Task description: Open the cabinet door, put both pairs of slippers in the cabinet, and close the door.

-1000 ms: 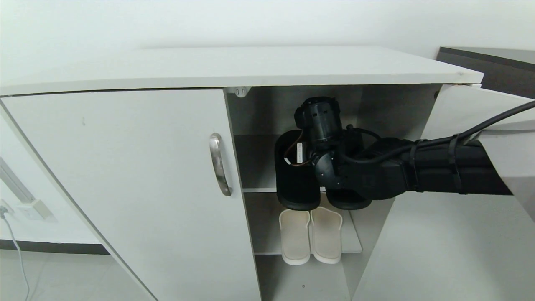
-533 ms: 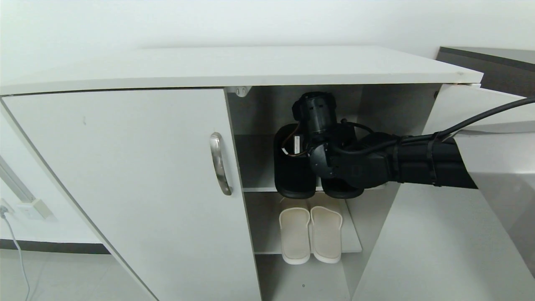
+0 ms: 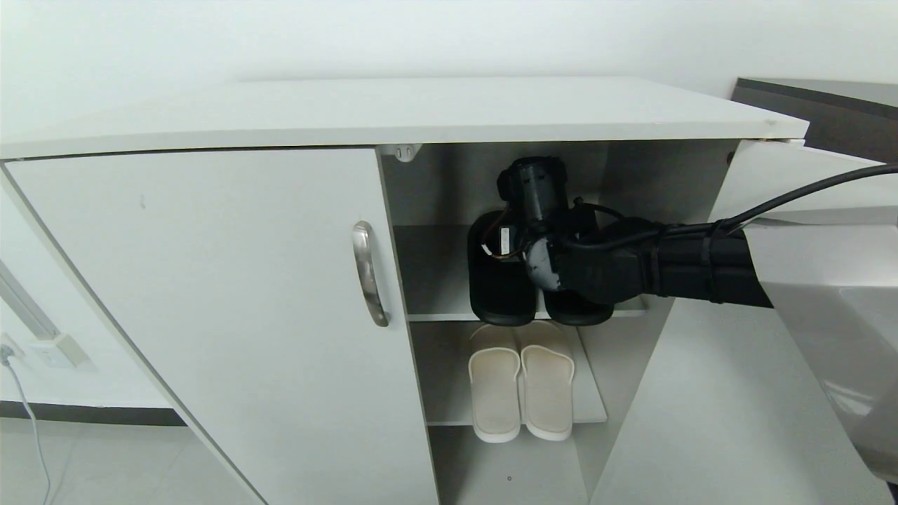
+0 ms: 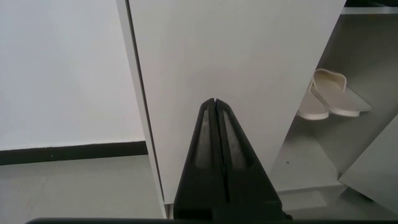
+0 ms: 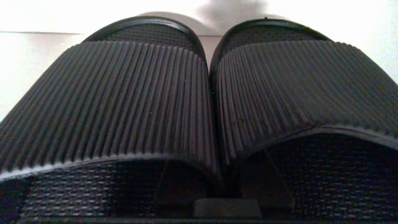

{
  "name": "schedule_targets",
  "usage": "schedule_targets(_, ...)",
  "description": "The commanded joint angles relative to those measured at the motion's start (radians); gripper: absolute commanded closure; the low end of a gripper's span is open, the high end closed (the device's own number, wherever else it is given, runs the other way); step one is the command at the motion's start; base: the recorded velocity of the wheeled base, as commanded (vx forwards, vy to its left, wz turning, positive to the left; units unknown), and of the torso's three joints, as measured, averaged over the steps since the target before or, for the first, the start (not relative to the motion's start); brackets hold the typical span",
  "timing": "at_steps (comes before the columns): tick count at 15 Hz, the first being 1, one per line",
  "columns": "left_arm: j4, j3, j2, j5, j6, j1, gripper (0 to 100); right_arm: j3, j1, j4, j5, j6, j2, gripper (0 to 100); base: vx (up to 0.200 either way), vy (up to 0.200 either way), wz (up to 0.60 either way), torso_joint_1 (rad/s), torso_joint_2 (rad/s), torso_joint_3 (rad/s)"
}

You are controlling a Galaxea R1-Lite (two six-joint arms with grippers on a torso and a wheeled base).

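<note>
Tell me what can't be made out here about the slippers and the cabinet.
- The black slippers: in the head view the right arm covers their far halves, so whether they rest on the upper shelf is unclear.
- The open door: cut off by the head view's right edge; no handle can be seen.
- The bottom compartment: cut off by the head view's lower edge.

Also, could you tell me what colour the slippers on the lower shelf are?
They are cream white; the head view shows these slippers best.
</note>
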Motion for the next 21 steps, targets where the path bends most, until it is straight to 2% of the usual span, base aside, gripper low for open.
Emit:
schedule_targets(1, -0.001, 0.0, 0.0, 0.0, 0.0, -0.001, 100, -0.002, 0.0, 0.0, 0.0, 0.0, 0.004, 100, 0.0, 0.0, 0.0, 0.0, 0.0, 0.0)
schedule_targets(2, -0.001, 0.0, 0.0, 0.0, 0.0, 0.0, 100, -0.002, 0.0, 0.0, 0.0, 0.0, 0.009, 100, 0.0, 0.0, 0.0, 0.0, 0.0, 0.0)
schedule_targets(3, -0.001, 0.0, 0.0, 0.0, 0.0, 0.0, 100, -0.002, 0.0, 0.0, 0.0, 0.0, 0.009, 0, 0.0, 0.0, 0.0, 0.0, 0.0, 0.0)
schedule_targets(8, -0.001, 0.0, 0.0, 0.0, 0.0, 0.0, 100, 0.024, 0.003, 0.0, -0.003, 0.003, -0.003, 0, 0.0, 0.0, 0.0, 0.0, 0.0, 0.0)
schedule_targets(15, -0.001, 0.0, 0.0, 0.0, 0.0, -0.001, 100, 0.172, 0.049, -0.012, -0.01, 0.012, -0.128, 0, 0.0, 0.0, 0.0, 0.0, 0.0, 0.0)
schedule_targets(18, 0.001, 0.0, 0.0, 0.0, 0.0, -0.001, 100, 0.33, 0.115, -0.023, -0.014, 0.034, -0.263, 0, 0.0, 0.0, 0.0, 0.0, 0.0, 0.0)
schedule_targets(21, 0.001, 0.0, 0.0, 0.0, 0.0, 0.0, 100, 0.474, 0.155, -0.103, -0.036, 0.032, -0.355, 0, 0.0, 0.0, 0.0, 0.0, 0.0, 0.0)
